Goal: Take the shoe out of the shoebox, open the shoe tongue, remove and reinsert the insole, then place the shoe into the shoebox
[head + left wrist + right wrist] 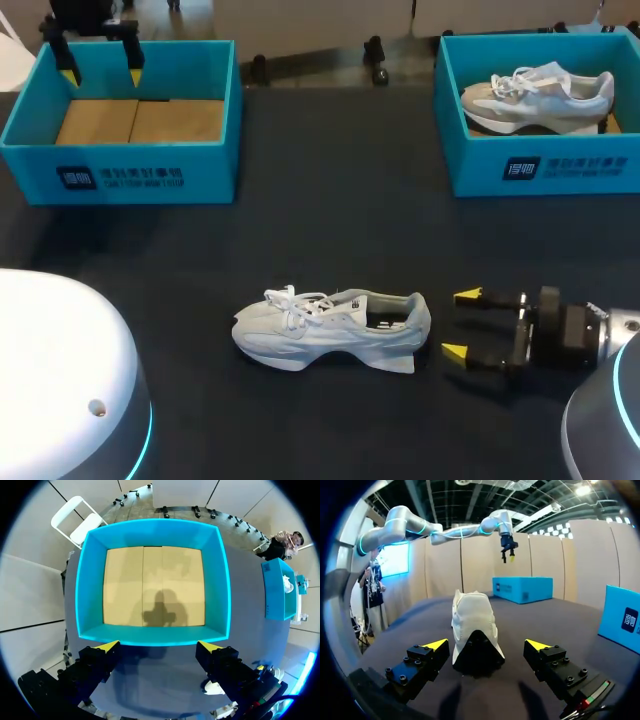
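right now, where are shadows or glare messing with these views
Left wrist view: the left gripper casts a dark shadow on the cardboard floor of the empty shoebox. Right wrist view: the heel end of the shoe looks dark, shade or dark sole, cannot tell. Head view: even light, no glare on the shoe; the dark table hides shadows.

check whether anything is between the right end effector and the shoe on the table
Nothing visible does. The right end effector is open just behind the heel of the shoe, with only bare table between them.
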`<state>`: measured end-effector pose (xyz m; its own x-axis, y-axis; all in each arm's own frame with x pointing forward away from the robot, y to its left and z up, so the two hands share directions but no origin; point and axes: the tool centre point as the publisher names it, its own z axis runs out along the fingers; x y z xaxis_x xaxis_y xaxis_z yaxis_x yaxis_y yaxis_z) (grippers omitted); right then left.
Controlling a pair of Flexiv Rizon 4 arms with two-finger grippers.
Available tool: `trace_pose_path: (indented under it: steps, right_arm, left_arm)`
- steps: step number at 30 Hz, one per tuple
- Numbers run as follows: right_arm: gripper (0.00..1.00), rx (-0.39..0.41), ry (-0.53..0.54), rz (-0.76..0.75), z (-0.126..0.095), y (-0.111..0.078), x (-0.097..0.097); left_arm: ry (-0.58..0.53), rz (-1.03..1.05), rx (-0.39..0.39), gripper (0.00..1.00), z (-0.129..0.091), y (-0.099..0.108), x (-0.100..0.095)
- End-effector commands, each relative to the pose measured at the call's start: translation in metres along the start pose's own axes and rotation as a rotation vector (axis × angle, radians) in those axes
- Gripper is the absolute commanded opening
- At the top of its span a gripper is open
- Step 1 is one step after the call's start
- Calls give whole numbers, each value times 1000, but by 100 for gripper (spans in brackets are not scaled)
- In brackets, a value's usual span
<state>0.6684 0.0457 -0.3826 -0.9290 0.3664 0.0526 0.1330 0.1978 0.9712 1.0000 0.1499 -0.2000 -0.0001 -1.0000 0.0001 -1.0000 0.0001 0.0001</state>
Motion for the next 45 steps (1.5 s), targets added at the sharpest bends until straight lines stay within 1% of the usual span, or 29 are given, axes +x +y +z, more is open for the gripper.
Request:
trace_pose_path:
  steps: [1,8,14,19,26,35,45]
  right_arm:
    - [100,5,-21,2,8,-1,3]
    - [100,20,-27,4,11,-3,6]
    - [100,15,5,-21,16,-6,12]
    - [100,17,16,-19,19,-9,10]
    - [100,27,64,-38,28,-9,7]
    - [100,36,98,-55,35,-12,10]
    - [100,45,112,-58,44,-17,12]
  left_arm:
    - [0,0,0,100,0,0,0]
    - [0,0,0,100,0,0,0]
    - [0,0,0,100,0,0,0]
    - [0,0,0,100,0,0,0]
    - [0,0,0,100,0,0,0]
    - [0,0,0,100,0,0,0]
    - [0,0,0,100,0,0,0]
